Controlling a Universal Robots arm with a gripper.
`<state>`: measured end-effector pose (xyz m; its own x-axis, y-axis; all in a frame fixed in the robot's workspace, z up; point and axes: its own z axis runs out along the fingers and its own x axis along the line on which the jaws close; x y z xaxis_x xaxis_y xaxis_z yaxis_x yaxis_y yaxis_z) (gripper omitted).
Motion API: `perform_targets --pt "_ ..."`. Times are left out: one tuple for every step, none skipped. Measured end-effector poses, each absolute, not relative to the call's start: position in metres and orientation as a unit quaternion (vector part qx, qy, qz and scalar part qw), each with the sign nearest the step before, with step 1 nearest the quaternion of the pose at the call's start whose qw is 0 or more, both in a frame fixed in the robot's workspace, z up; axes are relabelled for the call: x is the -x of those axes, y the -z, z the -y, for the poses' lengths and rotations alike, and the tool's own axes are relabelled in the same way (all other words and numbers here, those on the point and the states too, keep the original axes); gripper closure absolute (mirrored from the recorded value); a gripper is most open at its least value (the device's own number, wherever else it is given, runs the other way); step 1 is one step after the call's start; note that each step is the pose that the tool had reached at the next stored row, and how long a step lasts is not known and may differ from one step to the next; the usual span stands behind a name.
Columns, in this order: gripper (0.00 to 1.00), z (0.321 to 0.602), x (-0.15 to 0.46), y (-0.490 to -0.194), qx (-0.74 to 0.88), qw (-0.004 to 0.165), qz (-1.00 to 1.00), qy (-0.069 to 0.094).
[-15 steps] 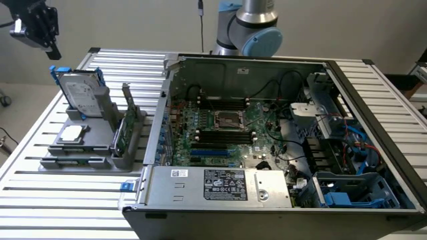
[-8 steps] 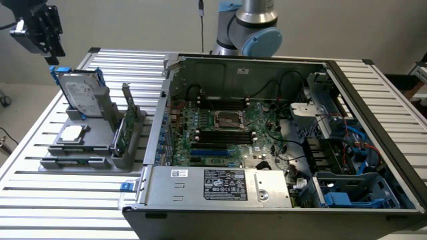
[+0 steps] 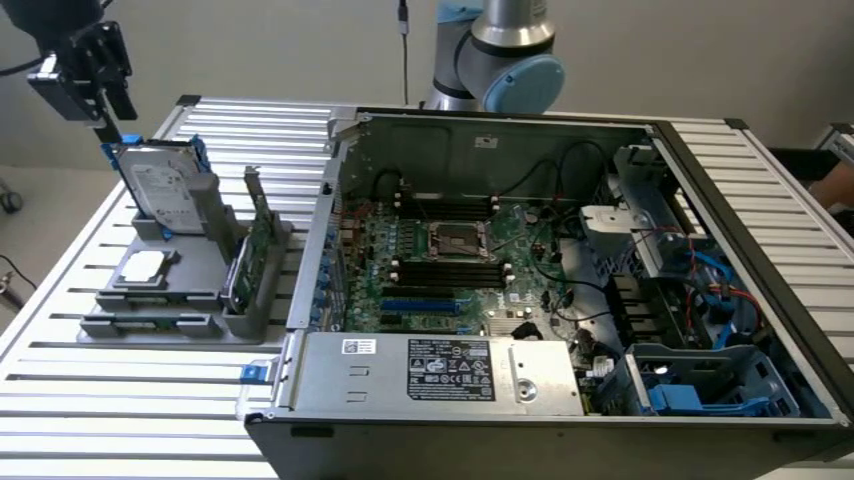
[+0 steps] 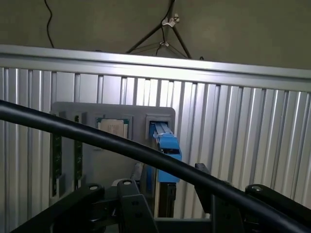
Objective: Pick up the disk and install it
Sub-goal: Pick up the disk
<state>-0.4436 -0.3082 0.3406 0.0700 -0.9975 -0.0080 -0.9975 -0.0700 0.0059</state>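
Step in hand: the pick-up. The disk (image 3: 158, 188) is standing upright on edge in the grey holder (image 3: 200, 285) on the table (image 3: 67, 400), at the exterior view's left, well apart from the open computer case (image 3: 694, 160). Its blue carrier (image 4: 165, 145) is pointing up toward me. I am hovering directly over its top edge. My fingers (image 4: 129, 206) are spread and gripping nothing. In the wrist view one is sitting on each side of the carrier, with the disk edge-on between them.

Notes for doing this grasp well, as I am judging it:
- I am aiming to centre on the disk, so both fingers meet its flat faces together and it is not being pushed sideways in its slot.
- I am keeping the wrist square to the disk's plane and coming straight down — any tilt risks jamming it against the holder.
- The green circuit card (image 3: 254, 245) is standing just beside the disk in the same holder, with the small square chip (image 3: 144, 265) lying near. The finger on that side is needing clearance.
- The black cable (image 4: 97, 137) is crossing my wrist view, so I am watching for snagging.
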Motion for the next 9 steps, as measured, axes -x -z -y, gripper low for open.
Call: perform_targets --pt "0.46 0.308 0.444 -0.339 0.731 0.001 -0.682 -0.005" --pt "0.46 0.308 0.444 -0.337 0.731 0.001 -0.682 -0.005" --pt "0.46 0.308 0.444 -0.335 0.731 0.001 -0.682 -0.005" --pt "0.46 0.308 0.443 -0.333 0.731 0.001 -0.682 -0.005" --pt "0.46 0.308 0.443 -0.332 0.731 0.001 -0.682 -0.005" --pt "0.46 0.308 0.443 -0.330 0.731 0.001 -0.682 -0.005" --pt "0.46 0.308 0.443 -0.328 0.731 0.001 -0.682 -0.005" --pt "0.46 0.308 0.443 -0.326 0.731 0.001 -0.682 -0.005" --pt "0.46 0.308 0.443 -0.324 0.731 0.001 -0.682 -0.005"
